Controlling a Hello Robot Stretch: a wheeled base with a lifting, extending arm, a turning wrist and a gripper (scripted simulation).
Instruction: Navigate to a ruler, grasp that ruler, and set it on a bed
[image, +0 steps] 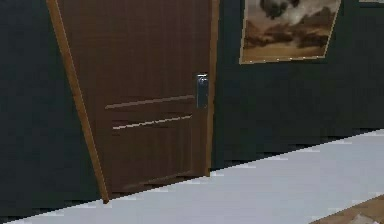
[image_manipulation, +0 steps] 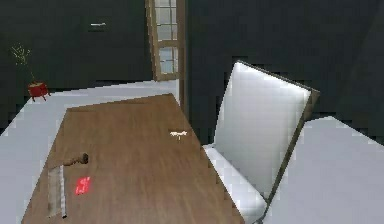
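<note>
A long, thin pale strip (image_manipulation: 57, 193), shaped like a ruler, lies near the left edge of a brown wooden table (image_manipulation: 140, 150) in the arm side view. Right beside it sits a small red object (image_manipulation: 82, 185). A small dark brown thing (image_manipulation: 76, 160) rests just beyond the strip's far end.
A small white object (image_manipulation: 178, 134) lies near the table's right edge, next to a white chair (image_manipulation: 255, 125). A glazed door (image_manipulation: 167, 40) and a potted plant (image_manipulation: 36, 85) stand farther out. The forward view has a closed brown door (image: 145, 90) in a dark wall, with a framed picture (image: 288, 28).
</note>
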